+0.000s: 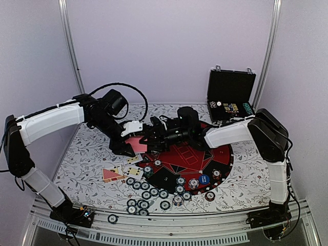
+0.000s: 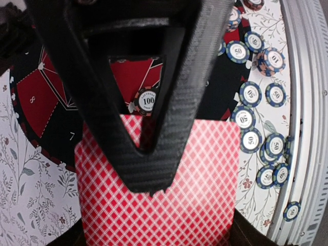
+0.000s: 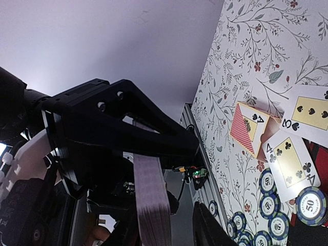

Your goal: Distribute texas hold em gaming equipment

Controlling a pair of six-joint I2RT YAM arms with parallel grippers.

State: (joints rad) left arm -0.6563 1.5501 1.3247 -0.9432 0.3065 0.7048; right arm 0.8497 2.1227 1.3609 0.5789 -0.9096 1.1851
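My left gripper (image 1: 125,146) is clamped tight on the deck of cards (image 2: 205,195). It is held off the tabletop (image 1: 82,159), over the left rim of the round mat (image 1: 192,156) and well in from every edge. The deck's red back faces up toward my wrist. Its near end is cut off, so I cannot tell its long axis. My right gripper (image 1: 152,137) sits just beside the deck; its fingers are partly open.

Chips (image 1: 146,195) front-left of mat (image 1: 188,155); cards (image 1: 111,175) left of chips; case (image 1: 230,92) behind mat, rt.
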